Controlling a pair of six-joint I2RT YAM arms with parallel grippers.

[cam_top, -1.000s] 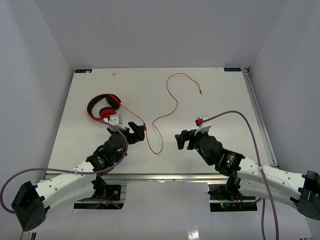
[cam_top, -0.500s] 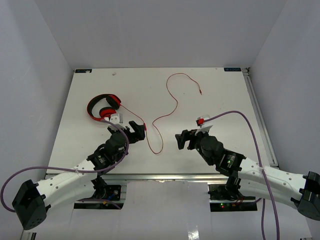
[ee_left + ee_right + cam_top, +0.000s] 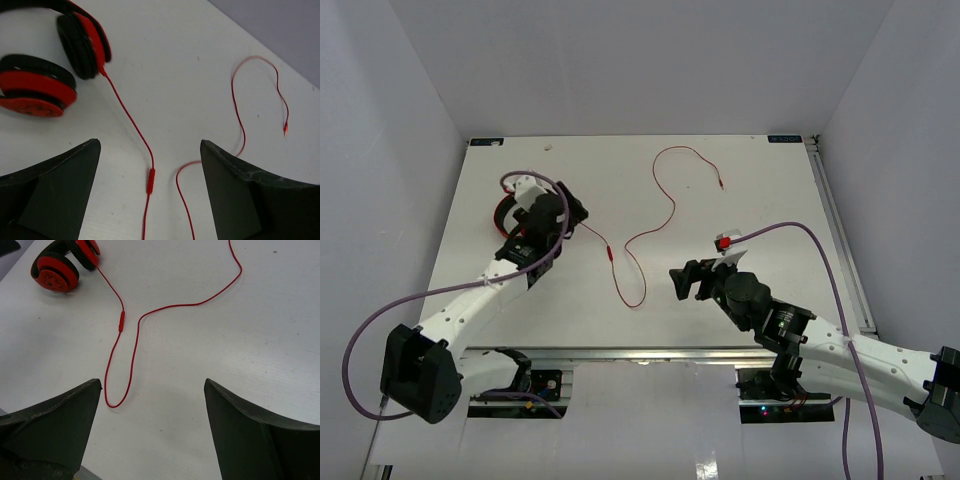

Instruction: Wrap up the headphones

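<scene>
The red and black headphones (image 3: 501, 212) lie at the table's left, mostly hidden under my left wrist in the top view. In the left wrist view both earcups (image 3: 35, 90) show at upper left. Their thin red cable (image 3: 670, 205) snakes right across the table past an inline remote (image 3: 150, 180) to the plug (image 3: 722, 185). My left gripper (image 3: 576, 215) is open and empty, hovering over the cable just right of the earcups (image 3: 149, 145). My right gripper (image 3: 682, 280) is open and empty (image 3: 152, 385), right of the cable's near loop (image 3: 112, 400).
White walls enclose the table on the left, back and right. A metal rail (image 3: 835, 230) runs along the table's right edge. My right arm's thick purple cable (image 3: 800, 230) arches above the right side.
My left arm has swung up and left from the near table edge to hover over the headphones. The right arm, headphones and cable have not moved.
</scene>
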